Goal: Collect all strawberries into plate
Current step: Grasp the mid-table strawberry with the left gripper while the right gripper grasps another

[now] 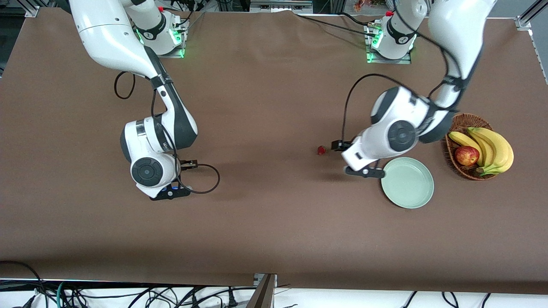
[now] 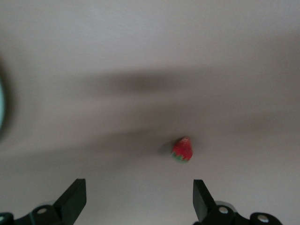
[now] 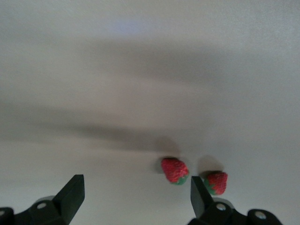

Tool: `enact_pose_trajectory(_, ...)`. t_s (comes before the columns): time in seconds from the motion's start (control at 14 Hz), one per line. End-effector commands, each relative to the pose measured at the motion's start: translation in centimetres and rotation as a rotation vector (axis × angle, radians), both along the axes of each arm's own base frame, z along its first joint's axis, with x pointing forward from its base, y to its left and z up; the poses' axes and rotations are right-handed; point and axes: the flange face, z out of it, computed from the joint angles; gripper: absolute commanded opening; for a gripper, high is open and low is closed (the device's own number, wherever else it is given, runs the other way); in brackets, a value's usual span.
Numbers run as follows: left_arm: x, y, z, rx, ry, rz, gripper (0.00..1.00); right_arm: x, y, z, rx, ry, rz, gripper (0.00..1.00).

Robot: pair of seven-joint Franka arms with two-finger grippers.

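One strawberry (image 1: 320,150) lies on the brown table beside my left hand, toward the right arm's end from the pale green plate (image 1: 407,182). The plate holds nothing. My left gripper (image 1: 364,172) hovers open over the table at the plate's rim. In the left wrist view that strawberry (image 2: 182,150) lies a little ahead of the open left gripper (image 2: 139,187), nothing between the fingers. My right gripper (image 1: 170,193) is open over the table toward its own end. The right wrist view shows two strawberries (image 3: 174,170) (image 3: 217,182) just ahead of the right gripper (image 3: 136,185); the arm hides them in the front view.
A brown wicker basket (image 1: 460,122) with bananas (image 1: 492,147) and a red apple (image 1: 466,155) stands beside the plate at the left arm's end of the table. Black cables hang from both wrists. A sliver of the plate's rim (image 2: 2,108) shows in the left wrist view.
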Motion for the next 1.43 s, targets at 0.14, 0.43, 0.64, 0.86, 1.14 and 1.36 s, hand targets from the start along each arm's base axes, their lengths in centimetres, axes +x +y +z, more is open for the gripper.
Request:
enact_pose_trajectory(0.14,-2.4,-6.6,-6.2,0.175,-0.128,-0.030,1.00,-4.3,-5.8,-1.7,0.072,-0.071,0.036,1.00)
enact_pose_trajectory(0.43,-3.1,-6.6,-8.4,0.191,-0.088,0.014,1.00,-6.7,-7.2,-4.2,0.094,-0.119,0.028,1.00)
enact_pose_trajectory(0.64,-3.4,-6.9,-8.6,0.200,-0.082,0.062,1.00,-7.5,-7.3,-4.9,0.116,-0.101,-0.009,1.00)
enact_pose_trajectory(0.86,-3.7,-7.1,-8.8,0.200,-0.071,0.062,0.78,-8.6,-7.5,-5.9,0.128,-0.102,-0.028,0.96)
enact_pose_trajectory(1.14,-4.3,-7.7,-8.9,0.177,-0.036,0.089,0.68,-8.9,-7.5,-6.1,0.134,-0.113,-0.032,0.47)
enact_pose_trajectory(1.36,-4.5,-7.6,-9.1,0.182,-0.029,0.086,0.58,-8.7,-7.4,-5.6,0.136,-0.117,-0.032,0.11)
